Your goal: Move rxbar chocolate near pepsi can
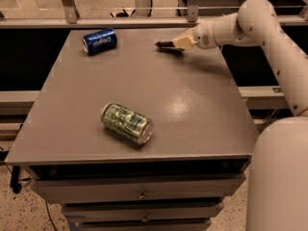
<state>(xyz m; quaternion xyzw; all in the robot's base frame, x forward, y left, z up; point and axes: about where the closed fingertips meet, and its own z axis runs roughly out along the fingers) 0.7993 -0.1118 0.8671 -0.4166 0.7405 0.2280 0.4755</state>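
Dim, warm light falls from overhead. A soft patch of glare lies on the tabletop (72, 109) toward its right edge. The gripper (166, 45), near the far right corner, casts a faint shadow beneath itself.

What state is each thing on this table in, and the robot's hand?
pepsi can: lying on its side, far left corner.
green can: lying on its side, near front.
gripper: low over the table, far side.
rxbar chocolate: at the gripper tip, apart from pepsi can.
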